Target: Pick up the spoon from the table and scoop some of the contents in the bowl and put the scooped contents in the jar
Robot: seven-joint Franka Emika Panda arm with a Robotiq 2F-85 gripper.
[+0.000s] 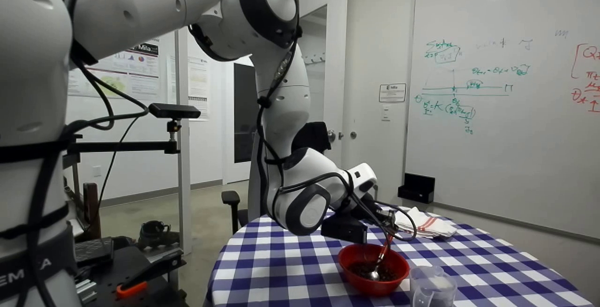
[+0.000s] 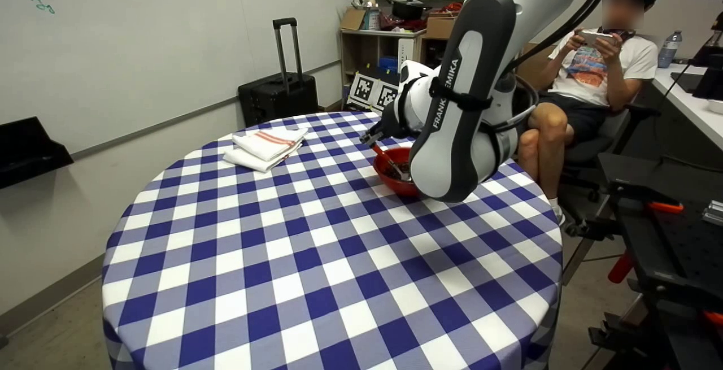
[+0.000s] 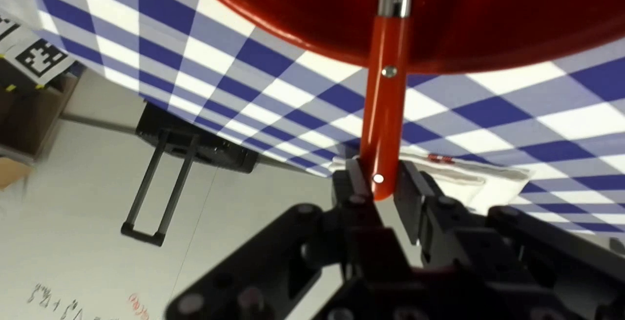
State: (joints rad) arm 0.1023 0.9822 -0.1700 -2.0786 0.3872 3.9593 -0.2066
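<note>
The spoon has a red-orange handle [image 3: 385, 100] and a metal head [image 1: 373, 275]. My gripper [image 3: 378, 178] is shut on the handle's end; it also shows in both exterior views [image 1: 391, 227] [image 2: 370, 138]. The spoon slants down into the red bowl [image 1: 368, 288], its head at the dark contents. The bowl also shows in an exterior view [image 2: 398, 187] and the wrist view [image 3: 293, 22]. The clear jar [image 1: 433, 286] stands right beside the bowl in an exterior view; the arm seems to hide it in the exterior view with the person. The checked table [image 2: 254, 274] carries everything.
A folded white cloth with red stripes [image 2: 265, 147] lies on the table, behind the gripper in an exterior view [image 1: 429, 225]. A whiteboard wall [image 1: 506, 147] stands close to the table. A person [image 2: 601, 65] sits beyond the arm, near a black suitcase [image 2: 279, 99] and shelves.
</note>
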